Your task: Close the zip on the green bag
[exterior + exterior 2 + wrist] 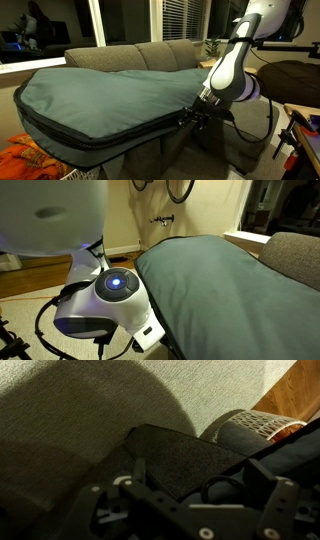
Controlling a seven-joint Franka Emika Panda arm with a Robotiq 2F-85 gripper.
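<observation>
The green bag (100, 95) lies flat across the grey sofa and also shows in an exterior view (230, 280). The zip (120, 138) runs as a dark line along the bag's black-trimmed front edge. My gripper (191, 117) is at the right end of that edge, touching or just above the trim. In the wrist view my gripper (198, 468) has its fingers apart over dark bag fabric. A dark loop (226, 484) lies between them, and I cannot tell whether it is the zip pull. My arm's wrist hides the gripper in the close exterior view.
The grey sofa (150, 55) bears the bag. An orange cloth (30, 160) lies at the lower left. A wicker basket (255, 425) stands on the pale carpet (290, 395) beside the sofa. A dark chair (290, 80) and a stand are behind my arm.
</observation>
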